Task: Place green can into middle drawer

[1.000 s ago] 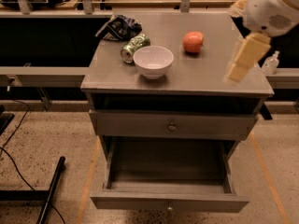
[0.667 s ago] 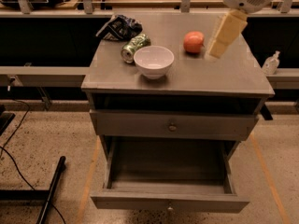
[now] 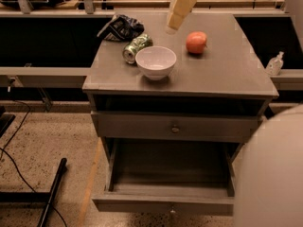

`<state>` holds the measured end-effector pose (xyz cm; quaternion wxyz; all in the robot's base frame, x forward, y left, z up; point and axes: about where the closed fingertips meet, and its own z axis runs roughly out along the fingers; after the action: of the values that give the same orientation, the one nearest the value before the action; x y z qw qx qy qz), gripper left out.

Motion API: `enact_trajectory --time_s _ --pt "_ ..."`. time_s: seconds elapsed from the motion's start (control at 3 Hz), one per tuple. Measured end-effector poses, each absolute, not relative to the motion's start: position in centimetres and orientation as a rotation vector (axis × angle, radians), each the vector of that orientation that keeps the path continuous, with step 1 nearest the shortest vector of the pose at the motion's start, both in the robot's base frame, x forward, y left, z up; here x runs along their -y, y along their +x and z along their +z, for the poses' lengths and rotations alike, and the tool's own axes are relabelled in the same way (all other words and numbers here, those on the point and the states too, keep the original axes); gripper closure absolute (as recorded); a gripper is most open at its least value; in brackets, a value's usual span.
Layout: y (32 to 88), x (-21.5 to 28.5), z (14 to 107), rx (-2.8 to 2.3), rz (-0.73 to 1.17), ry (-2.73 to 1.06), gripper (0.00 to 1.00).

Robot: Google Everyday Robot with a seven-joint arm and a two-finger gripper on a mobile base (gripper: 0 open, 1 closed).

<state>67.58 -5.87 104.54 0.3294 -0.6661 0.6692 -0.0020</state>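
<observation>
Since the earlier frames the gripper (image 3: 173,23) has swung left across the table (image 3: 227,79), from its 3 o'clock edge to hang over the 12 o'clock side. Whether it is open or closed I cannot tell. The middle drawer (image 3: 165,174) stands pulled out below. The green can (image 3: 137,47) lies on its side just beside the white bowl (image 3: 155,60), at the bowl's 10 o'clock. The approach seems under way; next the gripper should travel toward 8 o'clock and descend on the can, clear of the bowl.
</observation>
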Motion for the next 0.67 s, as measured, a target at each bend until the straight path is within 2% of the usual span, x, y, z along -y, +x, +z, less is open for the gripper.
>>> enact_trajectory --time_s 0.33,0.67 --pt "73.2 0.7 103.2 -1.806 0.012 -1.657 0.00" --pt "75.8 -1.9 101.9 -1.863 0.017 -1.596 0.00"
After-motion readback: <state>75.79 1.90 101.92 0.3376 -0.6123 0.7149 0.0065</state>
